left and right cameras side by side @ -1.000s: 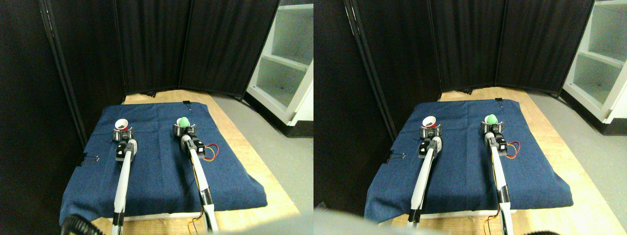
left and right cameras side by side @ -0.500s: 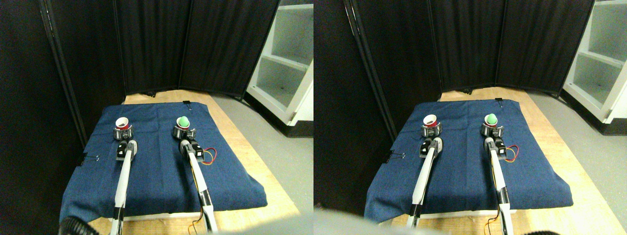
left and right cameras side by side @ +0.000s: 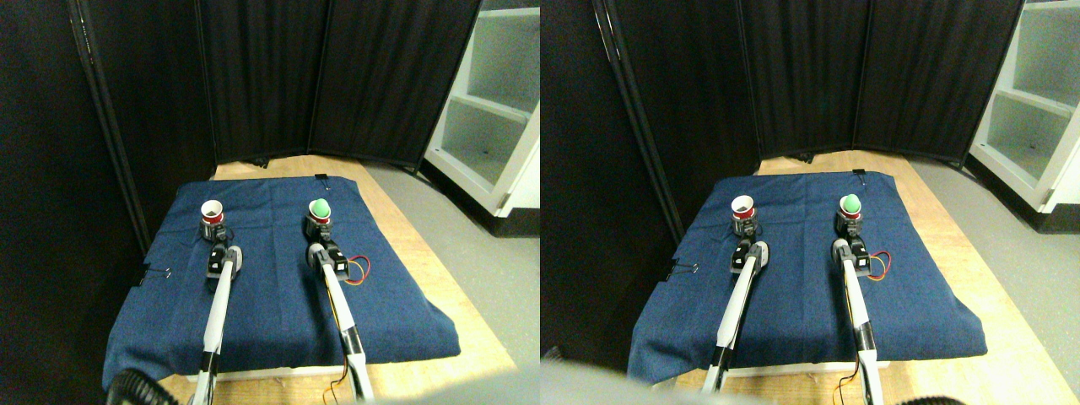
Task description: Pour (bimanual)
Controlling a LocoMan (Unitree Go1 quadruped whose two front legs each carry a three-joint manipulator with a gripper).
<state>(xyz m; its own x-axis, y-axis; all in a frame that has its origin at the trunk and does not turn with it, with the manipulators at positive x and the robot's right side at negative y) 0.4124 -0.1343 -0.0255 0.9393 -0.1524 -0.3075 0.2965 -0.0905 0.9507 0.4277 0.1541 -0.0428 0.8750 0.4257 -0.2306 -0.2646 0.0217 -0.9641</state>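
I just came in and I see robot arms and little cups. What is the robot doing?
The robot is getting ready to pour. Its left gripper is at a red cup with a white inside, and its right gripper is at a cup holding a green ball. Both cups stand upright above a blue cloth on a wooden table. Nothing is tipped yet, so the pouring has not started.

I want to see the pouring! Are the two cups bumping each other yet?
Apart. The stereo pair view shows a wide stretch of blue cloth between the left cup and the cup with the green ball.
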